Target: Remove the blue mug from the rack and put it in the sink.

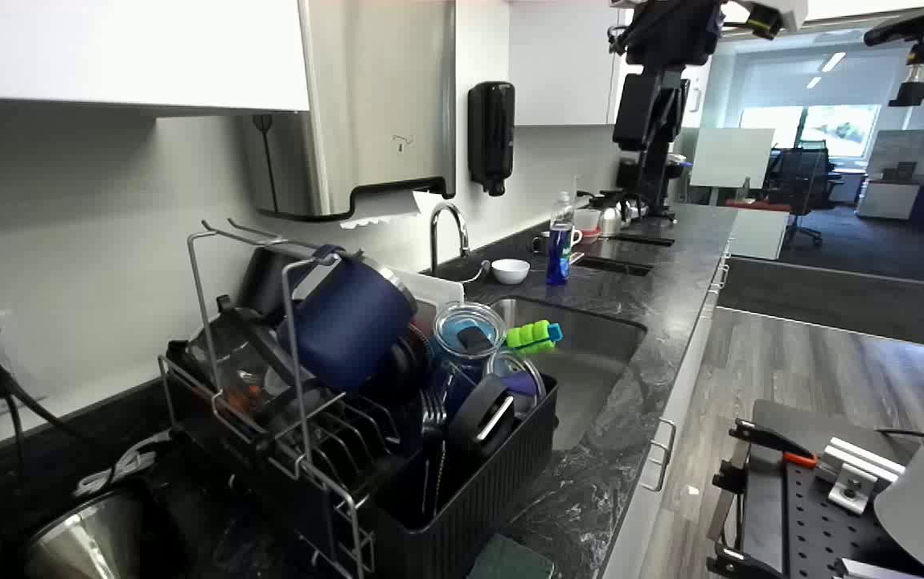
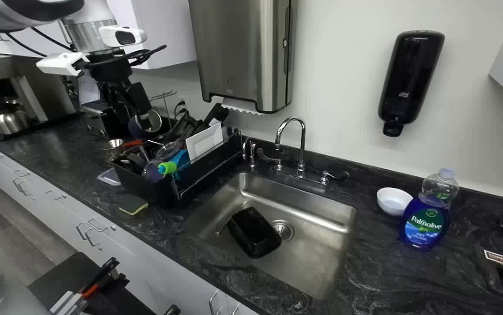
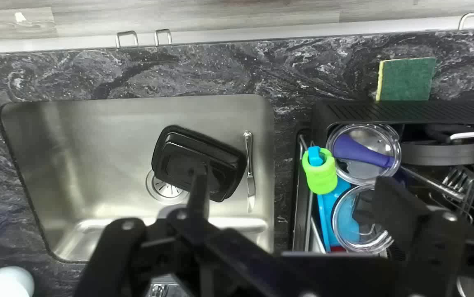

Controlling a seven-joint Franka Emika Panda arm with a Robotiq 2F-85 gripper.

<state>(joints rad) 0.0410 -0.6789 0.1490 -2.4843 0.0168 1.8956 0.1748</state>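
The dark blue mug (image 1: 349, 322) lies tilted on top of the dish rack (image 1: 462, 498), its silver rim facing the sink side and its handle up. In an exterior view the mug (image 2: 136, 129) shows behind my gripper (image 2: 139, 124), which overlaps it there. My gripper (image 1: 655, 205) hangs well apart from the mug. In the wrist view my gripper (image 3: 292, 185) is open and empty, above the border between sink (image 3: 96, 144) and rack; the mug cannot be seen there. The sink (image 2: 312, 267) holds a black container (image 2: 253, 232) and a knife (image 3: 250, 173).
A green-topped bottle (image 3: 321, 177) and clear lids stand in the rack. A faucet (image 2: 301, 144) rises behind the sink. A steel towel dispenser (image 2: 242, 52) hangs above. A soap bottle (image 2: 426, 218), white bowl (image 2: 393, 201) and sponge (image 3: 406, 79) are on the counter.
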